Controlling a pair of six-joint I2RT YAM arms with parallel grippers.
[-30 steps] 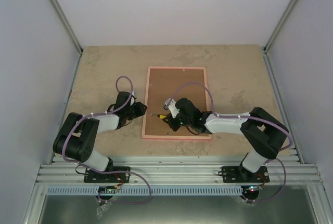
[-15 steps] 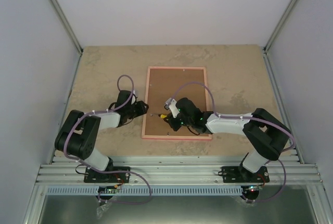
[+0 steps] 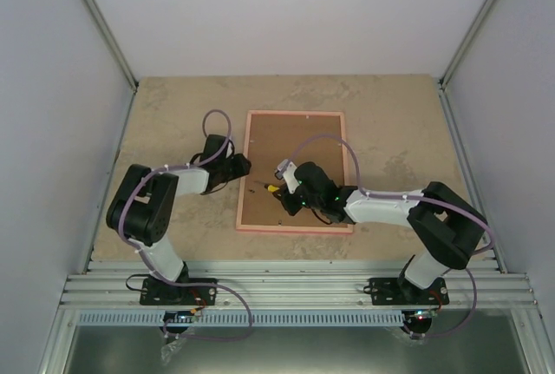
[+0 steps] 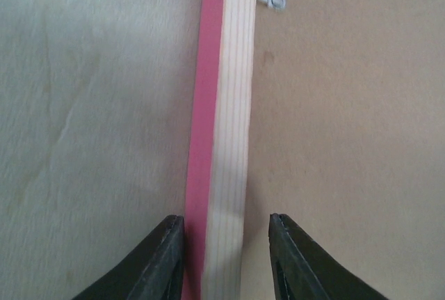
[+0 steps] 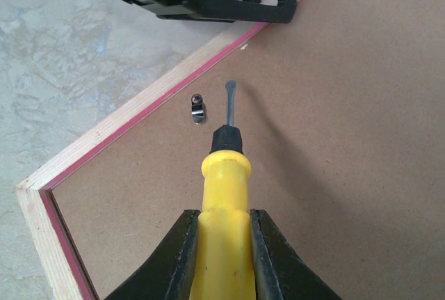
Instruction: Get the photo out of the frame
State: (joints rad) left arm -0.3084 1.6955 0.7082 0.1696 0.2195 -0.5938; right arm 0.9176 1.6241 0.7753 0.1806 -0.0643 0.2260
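Left tool reached forward, straddling frame.

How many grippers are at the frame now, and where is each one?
2. The left gripper straddles the left rail of the frame, open; the right gripper is over its back, holding a screwdriver.

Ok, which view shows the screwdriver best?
The right wrist view: the yellow-handled screwdriver fills the centre, held in the right gripper, tip over the frame's back. The top view shows it only as a yellow speck; the left wrist view shows none of it.
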